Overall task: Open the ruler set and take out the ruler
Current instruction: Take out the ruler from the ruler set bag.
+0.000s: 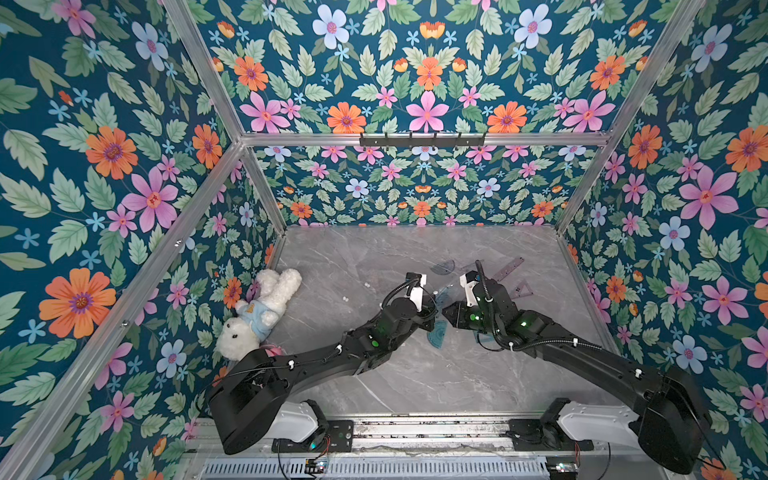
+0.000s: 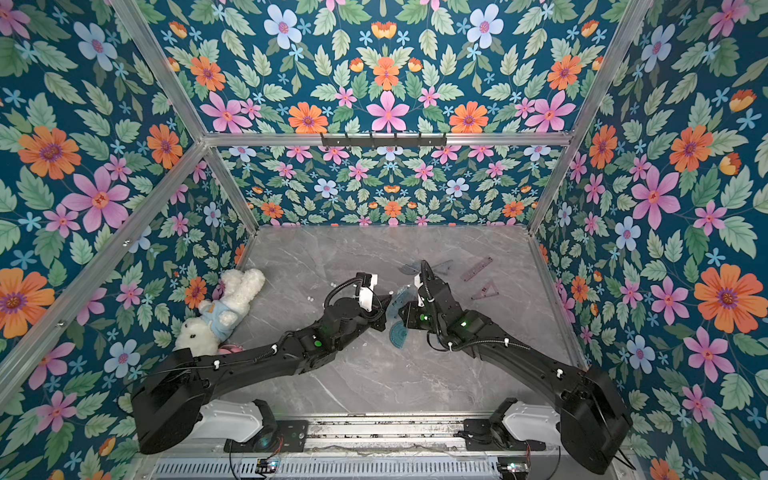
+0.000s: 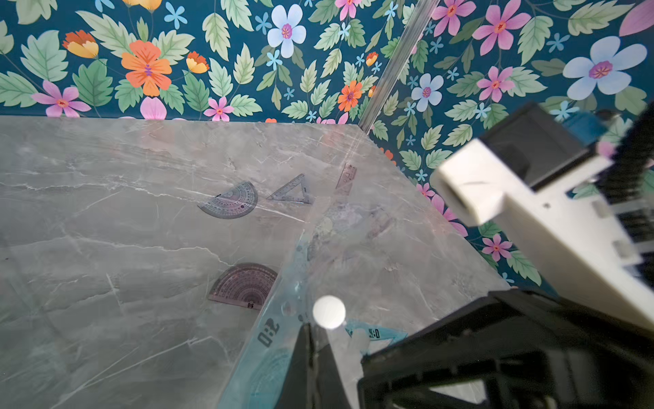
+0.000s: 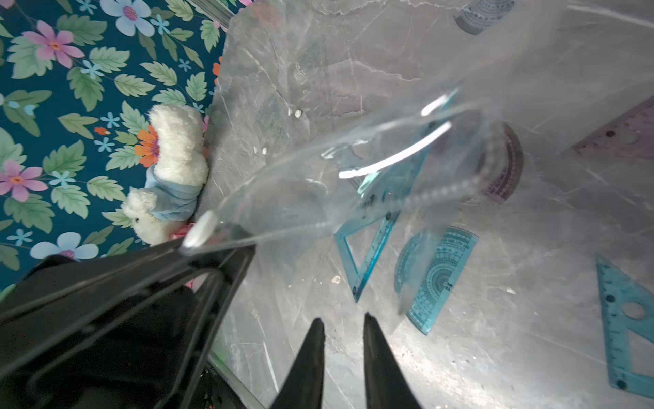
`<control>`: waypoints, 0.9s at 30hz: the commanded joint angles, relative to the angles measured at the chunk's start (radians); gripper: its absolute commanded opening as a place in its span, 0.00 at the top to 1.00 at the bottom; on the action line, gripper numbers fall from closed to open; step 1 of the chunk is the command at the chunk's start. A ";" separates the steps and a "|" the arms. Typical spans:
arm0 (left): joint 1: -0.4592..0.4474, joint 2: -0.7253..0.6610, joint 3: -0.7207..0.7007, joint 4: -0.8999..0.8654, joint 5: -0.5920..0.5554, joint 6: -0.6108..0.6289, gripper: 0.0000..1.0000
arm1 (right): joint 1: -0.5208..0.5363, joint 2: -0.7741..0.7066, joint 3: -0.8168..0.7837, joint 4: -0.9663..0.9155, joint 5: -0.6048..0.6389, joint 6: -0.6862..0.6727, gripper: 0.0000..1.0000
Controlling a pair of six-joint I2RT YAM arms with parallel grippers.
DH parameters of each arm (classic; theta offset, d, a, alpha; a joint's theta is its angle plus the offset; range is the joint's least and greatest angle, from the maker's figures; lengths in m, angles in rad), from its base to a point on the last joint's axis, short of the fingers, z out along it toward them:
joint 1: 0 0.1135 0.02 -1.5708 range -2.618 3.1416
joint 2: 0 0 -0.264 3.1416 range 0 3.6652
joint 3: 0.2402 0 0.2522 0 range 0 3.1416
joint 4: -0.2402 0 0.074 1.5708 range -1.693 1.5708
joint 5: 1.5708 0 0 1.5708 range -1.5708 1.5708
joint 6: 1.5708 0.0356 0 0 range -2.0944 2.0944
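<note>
The ruler set (image 3: pixel 311 248), a clear plastic pouch, is pinched at one corner by the left gripper (image 3: pixel 315 341). Its jaws are closed tight on the film right beside the white snap button (image 3: pixel 329 312). From that pinch the pouch runs straight out ahead of the fingertips, with its long axis pointing away from the wrist toward the far corner of the table (image 3: pixel 106 212). It is held up off the tabletop. A blue strip (image 3: pixel 283 283) with printed figures lies along one long edge; whether it is a ruler inside the pouch cannot be told.

The right gripper (image 4: pixel 342 318) sits just beside the left one, tips facing it. Its jaws stand slightly apart with nothing between them. The pouch's loose edge hangs close ahead of its tips, apart from them.

Ahead of the right gripper a blue set square (image 4: pixel 379 248) and a blue protractor (image 4: pixel 437 279) show through or under the film; which one cannot be told. A second blue set square (image 4: pixel 610 329) lies bare on the table off to one side. Farther out ahead lies a purple protractor (image 4: pixel 506 170). A plush rabbit (image 1: pixel 257 311) lies well apart on the left gripper's outer side, against the wall.
</note>
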 commanded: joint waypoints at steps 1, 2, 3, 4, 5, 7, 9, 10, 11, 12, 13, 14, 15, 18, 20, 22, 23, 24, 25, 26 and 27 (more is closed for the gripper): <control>-0.004 0.004 0.007 0.031 0.013 -0.004 1.00 | 0.000 0.020 0.008 0.012 0.041 -0.006 0.70; -0.004 0.006 0.009 0.033 0.014 -0.006 1.00 | 0.001 0.027 0.009 0.012 0.047 -0.009 0.68; -0.005 0.008 0.012 0.035 0.017 -0.007 1.00 | 0.000 0.034 0.009 0.014 0.055 -0.011 0.66; -0.006 0.010 0.014 0.038 0.019 -0.008 1.00 | 0.000 0.040 0.009 0.014 0.057 -0.011 0.64; -0.005 0.013 0.014 0.042 0.022 -0.011 1.00 | 0.000 0.045 0.010 0.018 0.059 -0.012 0.63; -0.005 0.019 0.018 0.049 0.028 -0.015 1.00 | 0.001 0.056 0.010 0.031 0.059 -0.013 0.61; -0.007 0.025 0.017 0.059 0.033 -0.019 1.00 | 0.001 0.070 0.012 0.046 0.057 -0.011 0.60; -0.008 0.026 0.019 0.062 0.032 -0.022 1.00 | 0.000 0.077 0.012 0.050 0.056 -0.009 0.60; -0.009 0.028 0.020 0.067 0.034 -0.024 1.00 | -0.001 0.086 0.017 0.055 0.053 -0.008 0.60; -0.010 0.029 0.019 0.070 0.036 -0.026 1.00 | -0.001 0.096 0.016 0.063 0.050 -0.006 0.60; -0.010 0.031 0.020 0.073 0.036 -0.027 1.00 | -0.002 0.103 0.017 0.068 0.046 -0.005 0.60; -0.010 0.033 0.022 0.075 0.036 -0.026 1.00 | -0.001 0.112 0.017 0.077 0.043 -0.003 0.60; -0.012 0.034 0.024 0.077 0.038 -0.028 1.00 | -0.003 0.119 0.016 0.087 0.040 0.000 0.60; -0.013 0.039 0.022 0.086 0.039 -0.032 1.00 | -0.010 0.136 0.006 0.130 0.017 0.016 0.60; -0.014 0.042 0.022 0.090 0.039 -0.035 1.00 | -0.015 0.144 -0.004 0.158 0.000 0.031 0.60; -0.015 0.044 0.024 0.093 0.038 -0.037 1.00 | -0.019 0.150 -0.012 0.181 -0.011 0.042 0.60; -0.016 0.045 0.024 0.095 0.039 -0.038 1.00 | -0.021 0.153 -0.018 0.196 -0.015 0.046 0.60; -0.016 0.047 0.024 0.096 0.039 -0.038 1.00 | -0.022 0.154 -0.023 0.207 -0.018 0.051 0.60; -0.016 0.047 0.026 0.097 0.039 -0.037 1.00 | -0.024 0.154 -0.027 0.214 -0.020 0.055 0.60; -0.016 0.048 0.026 0.097 0.039 -0.038 1.00 | -0.027 0.153 -0.032 0.224 -0.028 0.062 0.60; -0.016 0.048 0.026 0.098 0.039 -0.038 1.00 | -0.030 0.151 -0.036 0.232 -0.035 0.071 0.60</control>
